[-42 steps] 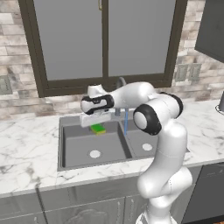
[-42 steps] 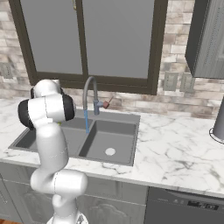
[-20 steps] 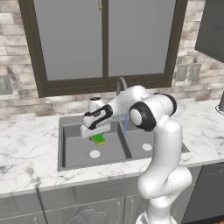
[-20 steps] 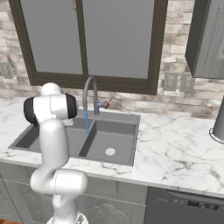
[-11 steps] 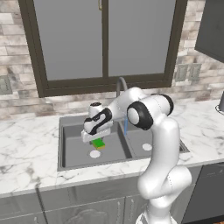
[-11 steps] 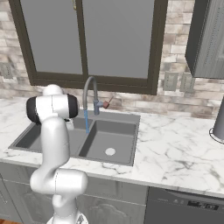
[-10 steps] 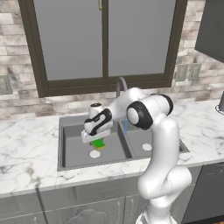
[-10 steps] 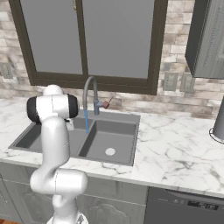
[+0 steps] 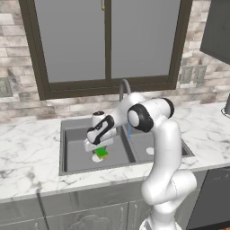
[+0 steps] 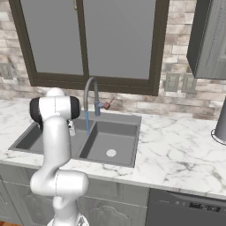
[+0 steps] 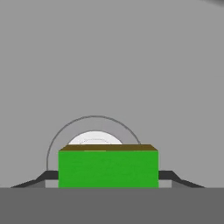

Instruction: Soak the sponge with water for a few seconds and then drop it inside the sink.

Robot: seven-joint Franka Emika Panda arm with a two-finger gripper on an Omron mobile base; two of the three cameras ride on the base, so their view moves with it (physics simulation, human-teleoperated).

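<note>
The robot's two-finger claw (image 9: 99, 149) was squeezed tight on the small green and yellow sponge block (image 9: 101, 153), one dark finger on each side. It hung low inside the left bowl of the dark grey double sink (image 9: 72, 167), right above the round pale drain (image 11: 94, 137). A thin blue stream of water (image 10: 87, 122) fell from the grey curved tap (image 10: 92, 93), well apart from the sponge.

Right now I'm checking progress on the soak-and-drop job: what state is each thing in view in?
Small green-and-yellow rectangular sponge: held in the claw, low over the left basin's drain.
Claw: shut on the sponge.
Grey arched faucet: running.
Thin blue water stream: falling, apart from the sponge.
Dark grey double-basin sink: nothing lying in it.
</note>
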